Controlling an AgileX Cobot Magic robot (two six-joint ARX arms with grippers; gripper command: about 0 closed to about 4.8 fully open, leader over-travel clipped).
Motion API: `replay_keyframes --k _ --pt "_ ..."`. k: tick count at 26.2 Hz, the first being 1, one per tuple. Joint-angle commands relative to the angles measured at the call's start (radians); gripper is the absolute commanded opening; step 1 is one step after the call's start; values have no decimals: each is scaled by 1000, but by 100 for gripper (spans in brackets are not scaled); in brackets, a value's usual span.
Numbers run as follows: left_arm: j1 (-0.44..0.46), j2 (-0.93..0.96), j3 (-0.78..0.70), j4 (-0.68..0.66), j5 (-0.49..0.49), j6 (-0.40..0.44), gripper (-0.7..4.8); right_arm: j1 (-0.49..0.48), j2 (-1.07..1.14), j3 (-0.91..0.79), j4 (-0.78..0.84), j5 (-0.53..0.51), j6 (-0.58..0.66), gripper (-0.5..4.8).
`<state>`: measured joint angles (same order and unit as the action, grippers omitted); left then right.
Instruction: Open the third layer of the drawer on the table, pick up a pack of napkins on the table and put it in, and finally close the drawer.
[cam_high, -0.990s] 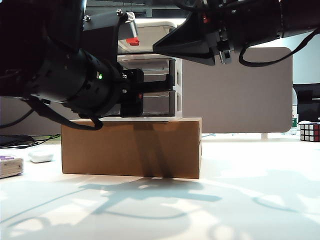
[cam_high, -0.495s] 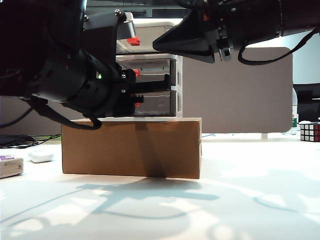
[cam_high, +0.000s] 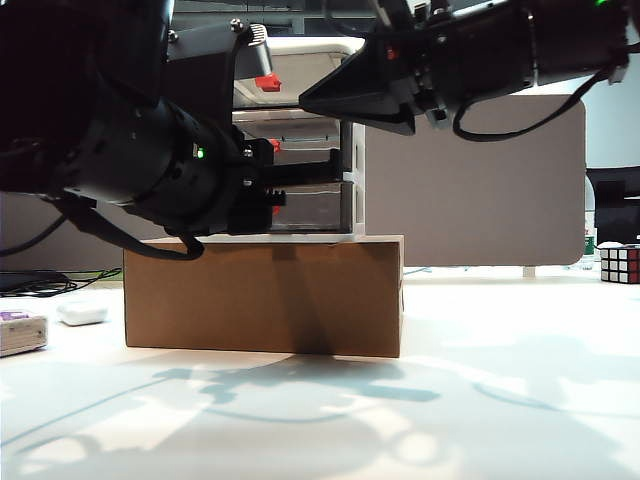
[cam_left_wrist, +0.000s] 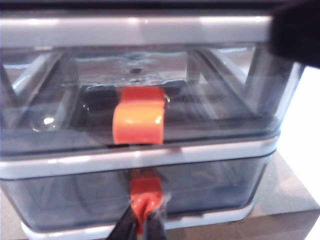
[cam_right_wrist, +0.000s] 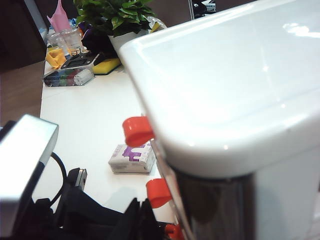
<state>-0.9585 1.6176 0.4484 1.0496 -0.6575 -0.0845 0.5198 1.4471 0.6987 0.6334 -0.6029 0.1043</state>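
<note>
- Left gripper (cam_left_wrist: 141, 225) is pinched shut on the red handle (cam_left_wrist: 146, 192) of the third layer (cam_left_wrist: 75, 195), the lowest tray of the drawer (cam_high: 310, 170); in the left wrist view I see both fingertips squeezing the tab.
- Right gripper (cam_high: 308, 98) sits up beside the top of the drawer unit, above the left one. Its tips come to a tight point in the exterior view, so I read it as closed and empty.
- Step in hand, as I judge it: pull the bottom tray out. Not open yet; its front looks flush with the frame.
- To do it well I'd pull straight back along the tray's slide, level, no twist. The tab is small and the grip is only at the tips, so a sideways tug could slip off.
- Risk: the drawer stands on a brown cardboard box (cam_high: 260, 295), not fixed as far as I can tell. A hard pull might drag the whole unit forward. The right gripper up top could steady it, my guess.
- Middle tier (cam_left_wrist: 60, 115) with its own red handle (cam_left_wrist: 138, 121) is shut; through the smoky plastic I see nothing inside. Bottom tray contents: can't tell, too dark.
- Pack of napkins (cam_right_wrist: 132, 157) lies flat on the table (cam_high: 480, 400), well apart from the drawer, at the left edge of the exterior view, untouched.
</note>
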Motion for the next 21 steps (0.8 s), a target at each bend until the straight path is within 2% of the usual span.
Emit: replay_keyframes --k 1,11,21 --pt "-2 -3 5 5 4 -2 -6 0 23 22 14 8 1 -6" --pt "-79 -5 -23 -1 -26 -2 -6 0 27 23 7 90 0 -6" --pt "-175 -44 -71 -2 -121 -2 -6 0 38 23 8 115 0 -6"
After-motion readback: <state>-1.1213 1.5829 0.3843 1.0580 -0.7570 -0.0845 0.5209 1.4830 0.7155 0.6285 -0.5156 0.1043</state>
